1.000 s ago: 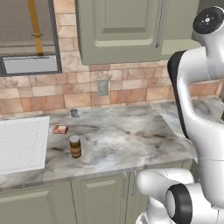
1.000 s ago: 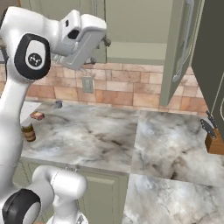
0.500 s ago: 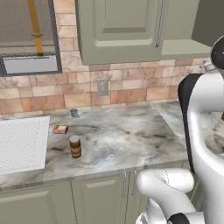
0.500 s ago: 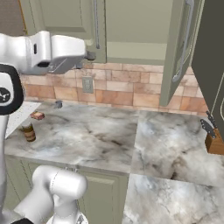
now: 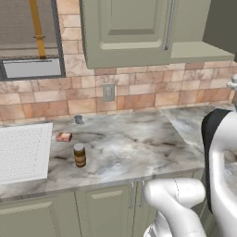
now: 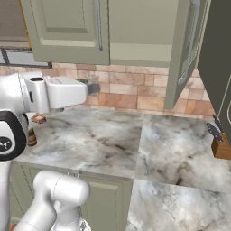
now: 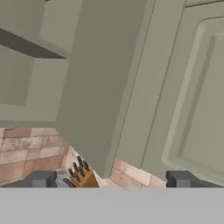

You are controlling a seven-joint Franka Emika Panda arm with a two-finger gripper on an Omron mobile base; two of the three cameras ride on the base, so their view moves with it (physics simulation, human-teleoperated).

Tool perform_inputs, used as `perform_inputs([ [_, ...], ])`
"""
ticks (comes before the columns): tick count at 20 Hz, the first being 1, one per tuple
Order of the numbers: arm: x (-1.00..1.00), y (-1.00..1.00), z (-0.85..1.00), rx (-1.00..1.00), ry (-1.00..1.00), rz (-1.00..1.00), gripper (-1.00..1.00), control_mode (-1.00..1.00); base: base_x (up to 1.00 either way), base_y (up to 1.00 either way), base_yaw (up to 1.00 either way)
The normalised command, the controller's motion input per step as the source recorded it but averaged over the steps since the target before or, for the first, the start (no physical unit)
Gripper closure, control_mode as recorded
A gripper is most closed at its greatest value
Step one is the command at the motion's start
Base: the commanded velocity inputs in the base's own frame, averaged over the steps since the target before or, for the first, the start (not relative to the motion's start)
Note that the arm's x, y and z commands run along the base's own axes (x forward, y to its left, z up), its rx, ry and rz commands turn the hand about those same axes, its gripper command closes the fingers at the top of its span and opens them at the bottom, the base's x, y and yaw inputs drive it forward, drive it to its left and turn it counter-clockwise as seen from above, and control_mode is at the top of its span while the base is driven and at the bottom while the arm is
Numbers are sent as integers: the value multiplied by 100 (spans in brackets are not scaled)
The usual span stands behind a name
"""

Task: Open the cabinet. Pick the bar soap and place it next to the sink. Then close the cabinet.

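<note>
Marble counter (image 6: 180, 158) and brick backsplash frame a kitchen scene late in the task. Gripper (image 7: 111, 179), jaws spread wide and holding nothing, faces the inner side of the cabinet's open right door (image 7: 96, 87), presumably lined up to push it shut. Outward from it, the cabinet (image 6: 135, 31) has that door (image 6: 187, 49) swung out over the counter while its left door (image 6: 67, 29) is closed. Bar soap (image 5: 63, 136) lies flat on the marble just beside the sink (image 5: 23, 150), so placement appears complete. Brown jar (image 5: 79, 155) stands upright near the soap, apart from it. Knife block (image 6: 221, 144) sits at the counter's far right.
</note>
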Motion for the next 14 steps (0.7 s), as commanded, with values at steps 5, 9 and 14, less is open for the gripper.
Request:
perform_inputs([
  [5,-75,-13,0,15,-13,-2,-100,-100,0,0,0],
  [9,-61,-3,-7,11,-21,-4,-100,-100,0,0,0],
  [14,-4,-31,-23,13,-20,-2,-100,-100,0,0,0],
])
